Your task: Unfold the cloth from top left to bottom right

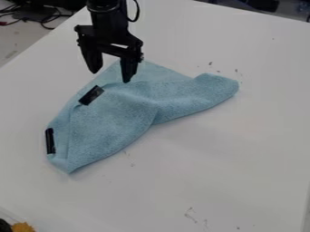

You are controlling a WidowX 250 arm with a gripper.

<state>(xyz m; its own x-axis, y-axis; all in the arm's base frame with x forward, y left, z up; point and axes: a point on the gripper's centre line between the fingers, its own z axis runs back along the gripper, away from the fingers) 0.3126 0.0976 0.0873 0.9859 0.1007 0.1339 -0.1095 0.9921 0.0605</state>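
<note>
One blue cloth [115, 122] lies folded and creased on the white tabletop [212, 158], nearer its upper left edge; two black strips [91, 95] sit on it. One gripper [109, 76], fingers spread, hangs over the cloth's upper part. Black cables [37, 17] lie beyond the tabletop's upper left edge.

The view's top edge is cutting off the black arm [108, 5] and the dark things [266, 5] at upper right, while the left edge is cropping some cables [43, 21] and the lower left corner is showing only parts of a yellow thing [23, 227] and a dark thing [4, 225]. The pincer [110, 77] is hiding a little of the blue cloth [115, 122], whose folded layers are covering some of its own surface. Specks [210, 64] on the desk [242, 158] are looking too small to identify.
</note>
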